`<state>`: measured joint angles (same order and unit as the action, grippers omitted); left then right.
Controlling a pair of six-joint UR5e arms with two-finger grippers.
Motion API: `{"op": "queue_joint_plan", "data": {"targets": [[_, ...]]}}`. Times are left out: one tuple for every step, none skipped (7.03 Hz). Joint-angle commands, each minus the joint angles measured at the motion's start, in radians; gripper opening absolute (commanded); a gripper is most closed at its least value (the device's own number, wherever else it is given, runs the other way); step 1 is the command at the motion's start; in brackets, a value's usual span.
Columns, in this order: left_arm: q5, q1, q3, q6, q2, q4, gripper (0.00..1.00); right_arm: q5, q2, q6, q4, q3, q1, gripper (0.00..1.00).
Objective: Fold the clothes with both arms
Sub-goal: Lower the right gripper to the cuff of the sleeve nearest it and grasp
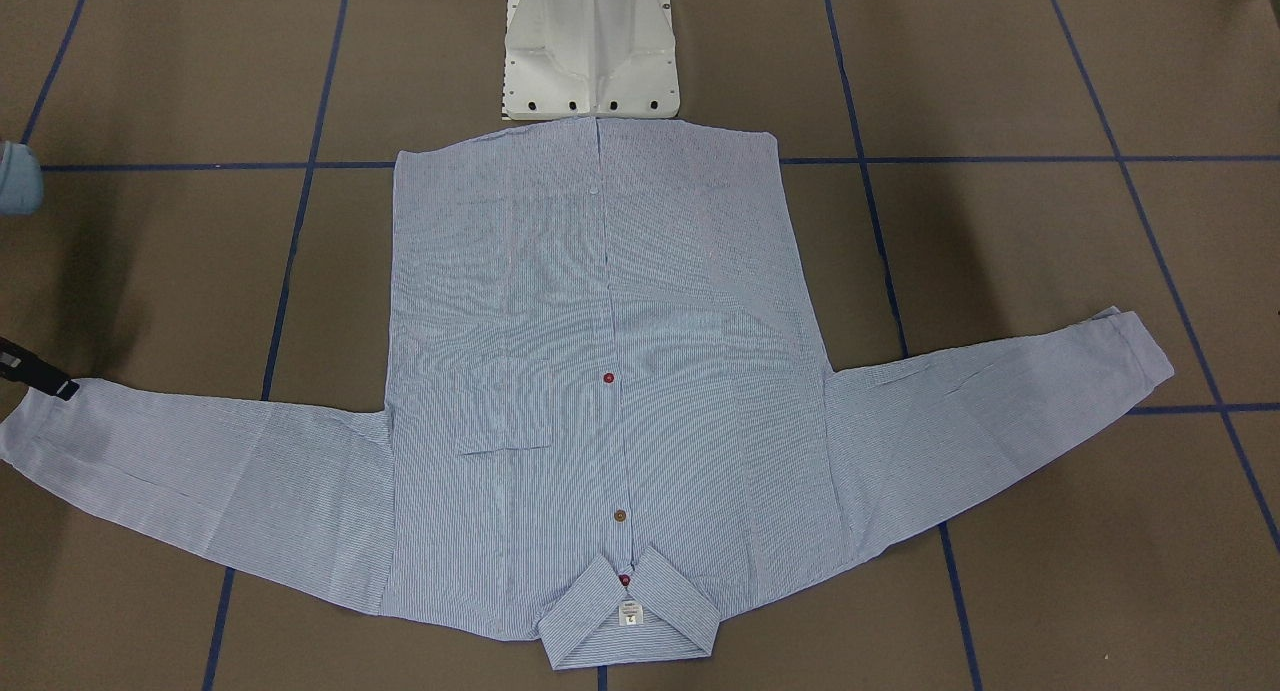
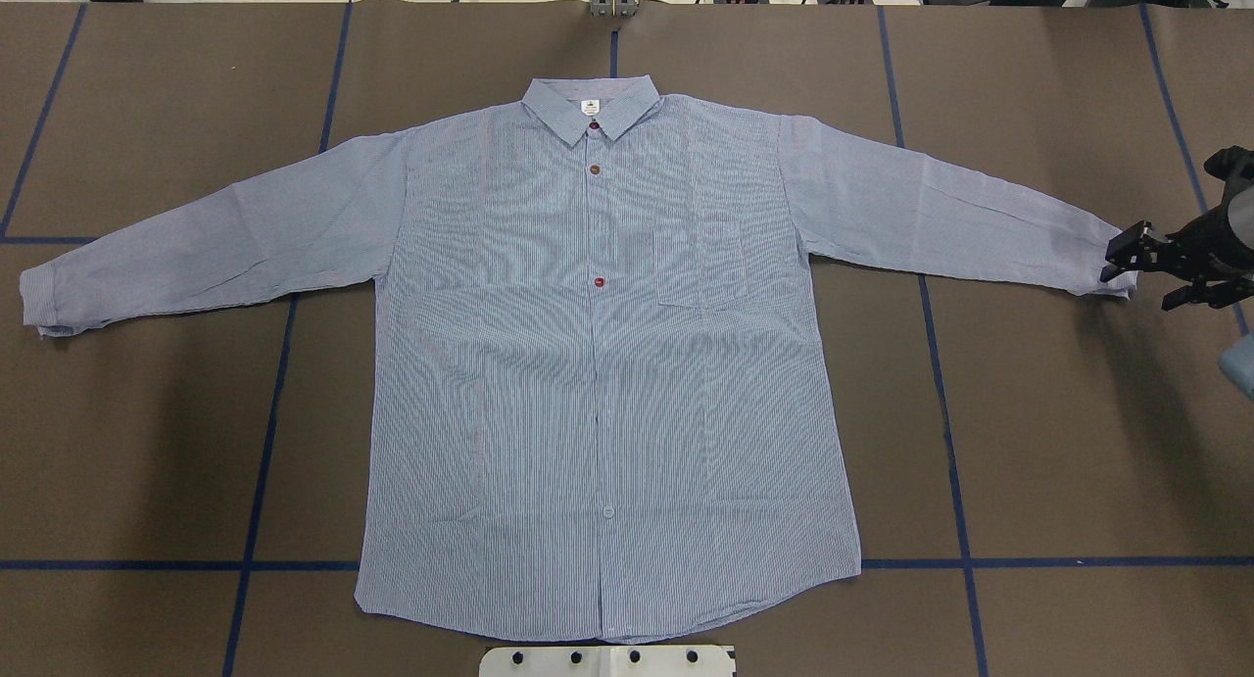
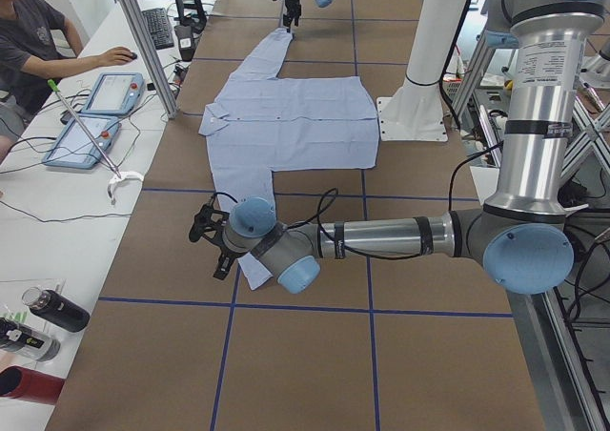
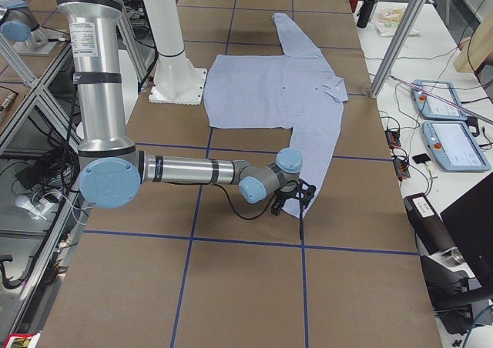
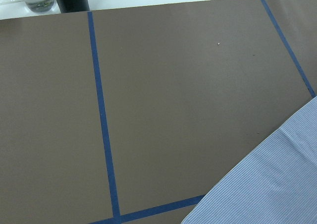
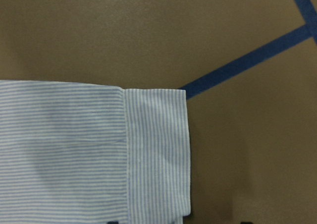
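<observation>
Brown worktop (image 2: 1058,442), crossed by blue tape (image 2: 955,481), carries the shirt (image 2: 607,363) in its middle. The shirt lies flat, front up and buttoned. Its hem lies at the robot's edge, just touching the pedestal (image 1: 590,41), and its collar (image 2: 590,109) is toward the far edge. The pocket (image 2: 700,265) faces up. Both sleeves are spread out toward the worktop's two ends, slanting a little back toward the robot.

The right gripper (image 2: 1134,277) is low at the end of the right cuff (image 6: 158,154), its fingers spread apart with nothing clamped between them. One fingertip looks to be at the cuff's corner, but whether it presses the cloth cannot be told.

The left gripper (image 3: 208,245) shows only in the left side view, near the left cuff (image 2: 39,305). Its fingers are spread apart. Its wrist camera sees a bit of striped cloth in one corner and bare worktop beside it.

Past the far edge stands a white side table (image 3: 57,221) with two tablets (image 3: 105,92) and bottles (image 3: 52,307). A person (image 3: 38,40) sits there with one hand on the table.
</observation>
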<state>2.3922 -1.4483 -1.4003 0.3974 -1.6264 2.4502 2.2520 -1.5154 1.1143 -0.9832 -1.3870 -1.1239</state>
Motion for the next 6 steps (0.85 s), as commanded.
{"op": "queue_joint_plan", "data": {"targets": [[-0.004, 0.006, -0.009, -0.003, 0.000, 0.000, 0.99, 0.001, -0.002, 0.046, 0.000, 0.003, -0.007, 0.70], [-0.004, 0.006, -0.009, -0.003, 0.000, 0.000, 0.99, 0.001, 0.004, 0.059, 0.001, 0.003, -0.007, 0.70], [-0.005, 0.006, -0.011, -0.003, 0.000, -0.002, 0.99, 0.001, 0.009, 0.074, 0.001, 0.003, -0.005, 0.70], [-0.008, 0.006, -0.011, -0.003, 0.000, -0.002, 0.99, 0.000, 0.011, 0.132, 0.039, 0.005, -0.007, 0.70], [-0.010, 0.006, -0.014, -0.003, 0.000, -0.002, 0.99, 0.001, 0.011, 0.172, 0.087, 0.026, -0.005, 0.71], [-0.013, 0.006, -0.017, -0.003, 0.000, -0.002, 0.99, 0.001, 0.012, 0.173, 0.110, 0.049, -0.005, 0.71]]}}
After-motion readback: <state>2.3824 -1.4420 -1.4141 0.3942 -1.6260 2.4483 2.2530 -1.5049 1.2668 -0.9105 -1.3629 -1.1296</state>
